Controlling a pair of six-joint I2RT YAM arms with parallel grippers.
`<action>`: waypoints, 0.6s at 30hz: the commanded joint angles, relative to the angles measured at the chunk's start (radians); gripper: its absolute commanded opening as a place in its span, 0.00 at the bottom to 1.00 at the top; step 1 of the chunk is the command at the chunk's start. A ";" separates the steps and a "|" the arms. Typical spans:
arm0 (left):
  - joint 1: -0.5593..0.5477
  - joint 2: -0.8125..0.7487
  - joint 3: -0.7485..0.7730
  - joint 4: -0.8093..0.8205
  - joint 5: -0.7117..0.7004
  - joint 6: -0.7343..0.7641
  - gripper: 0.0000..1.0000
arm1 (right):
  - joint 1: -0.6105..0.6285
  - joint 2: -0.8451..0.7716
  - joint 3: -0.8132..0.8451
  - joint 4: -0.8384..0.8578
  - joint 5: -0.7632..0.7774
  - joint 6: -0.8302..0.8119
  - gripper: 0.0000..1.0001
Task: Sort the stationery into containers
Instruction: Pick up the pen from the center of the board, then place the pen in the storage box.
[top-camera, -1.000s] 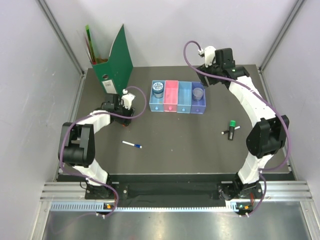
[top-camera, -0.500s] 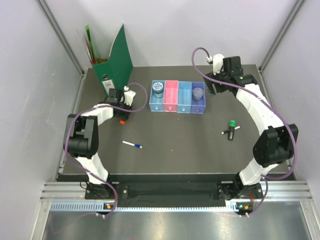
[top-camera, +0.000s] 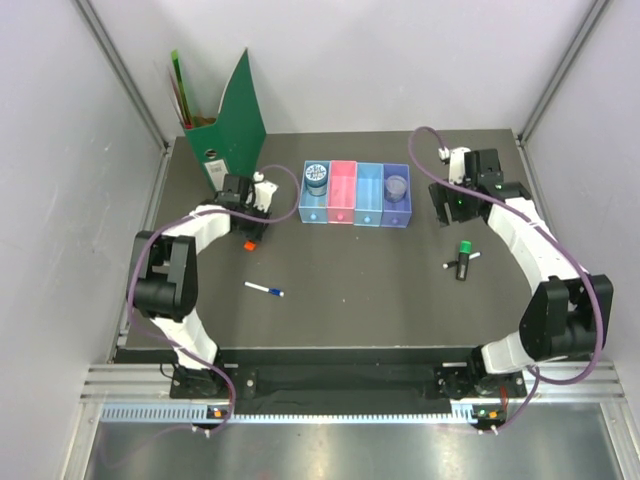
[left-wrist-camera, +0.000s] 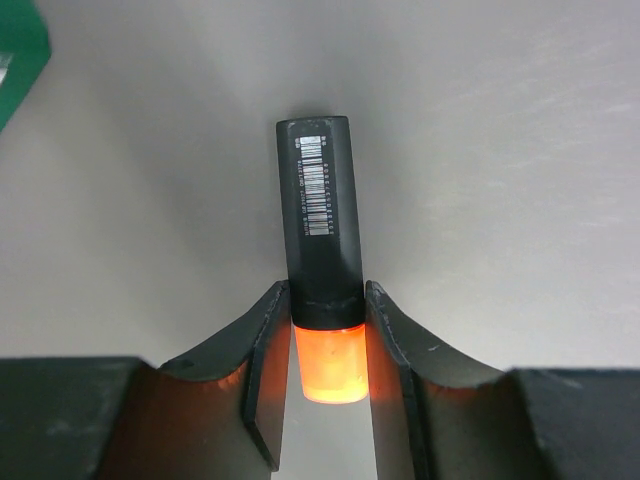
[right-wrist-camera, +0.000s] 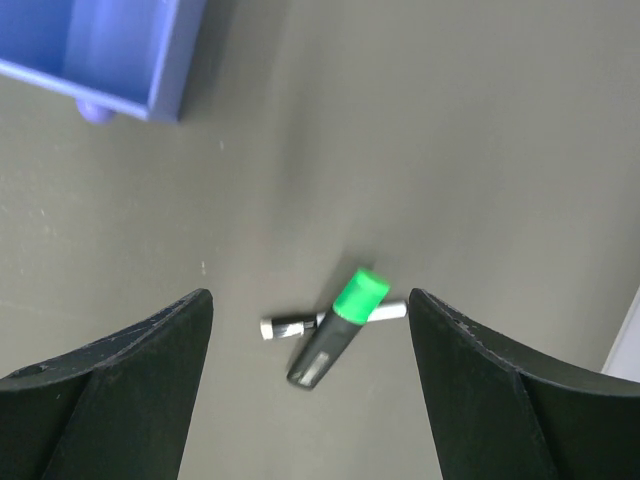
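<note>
Your left gripper (left-wrist-camera: 326, 296) is clamped on the orange-and-black plastic highlighter (left-wrist-camera: 318, 215), fingers pressed to the barrel where the black body meets the orange cap. That puts the highlighter at the far left of the dark table (top-camera: 350, 320), just in front of the tall green file holder (top-camera: 232, 125) and left of the blue rectangular plastic tray (top-camera: 314, 206). You cannot tell whether it is off the surface.

Your right gripper (right-wrist-camera: 310, 296) has its fingers wide apart with nothing between them, over bare table right of the purple tray (top-camera: 396, 213). Nearer than it lies the black green-capped marker (right-wrist-camera: 335, 327), crossed over a thin white stick (right-wrist-camera: 283, 326).

The pink tray (top-camera: 342, 195) and light blue tray (top-camera: 369, 195) sit between the blue and purple ones. A round jar with a white-patterned lid sits in the blue tray, a bluish round disc (top-camera: 396, 186) in the purple. The white pen with blue cap (top-camera: 264, 290) lies alone, near left of centre.
</note>
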 joint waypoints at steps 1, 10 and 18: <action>-0.039 -0.109 0.105 -0.051 0.072 -0.037 0.00 | -0.022 -0.071 -0.054 0.004 0.027 0.066 0.79; -0.128 -0.158 0.245 -0.040 0.153 -0.095 0.00 | -0.084 -0.131 -0.192 0.015 0.070 0.110 0.79; -0.239 -0.092 0.337 0.127 0.165 -0.198 0.00 | -0.121 -0.129 -0.272 0.062 0.055 0.133 0.77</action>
